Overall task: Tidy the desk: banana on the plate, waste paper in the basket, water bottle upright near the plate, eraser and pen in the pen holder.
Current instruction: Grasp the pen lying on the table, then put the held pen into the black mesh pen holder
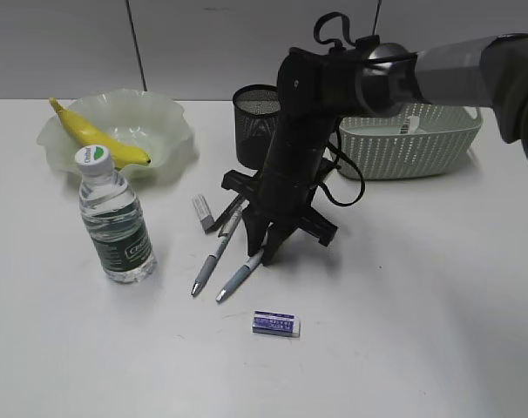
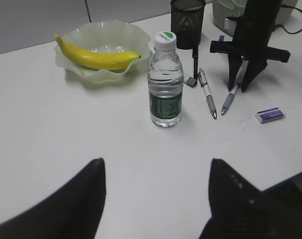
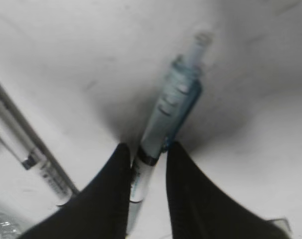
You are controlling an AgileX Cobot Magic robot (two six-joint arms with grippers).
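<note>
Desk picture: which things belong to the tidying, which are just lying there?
Job: yellow banana, pale green wavy plate, clear water bottle, black mesh pen holder, blue-grey pen, silver pen, blue-white eraser, pale green basket.
Lying about: small grey block.

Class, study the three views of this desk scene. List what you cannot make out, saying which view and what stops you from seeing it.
- Basket contents: exterior view, its wall and the right arm hide the inside.
- Pen holder contents: both wide views, dark mesh hides them.
- Eraser lettering: too small.
- Pen in the right wrist view: blurred; whether the fingers actually pinch it is unclear.
- Left gripper: only two finger ends show, cut off by the bottom edge.
</note>
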